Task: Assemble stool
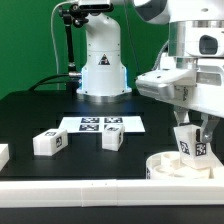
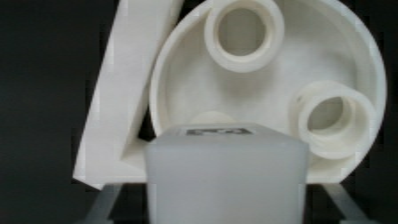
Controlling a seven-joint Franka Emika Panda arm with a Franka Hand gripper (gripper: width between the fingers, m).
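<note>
The round white stool seat [image 1: 172, 165] lies at the front of the table on the exterior view's right. In the wrist view its face [image 2: 196, 95] shows two raised ring sockets [image 2: 240, 30] [image 2: 334, 112]. One white tagged leg [image 1: 188, 142] stands upright on the seat. My gripper [image 1: 190, 134] comes down from above and is shut on this leg. In the wrist view the leg [image 2: 222, 165] fills the space between the two grey fingers [image 2: 111, 200], with only thin dark strips beside it. Two loose legs [image 1: 48, 142] [image 1: 112, 138] lie on the black table.
The marker board [image 1: 100, 124] lies flat behind the loose legs. Another white part [image 1: 3, 155] shows at the exterior view's left edge. A white rail [image 1: 80, 188] runs along the table's front. The arm's white base [image 1: 102, 60] stands at the back.
</note>
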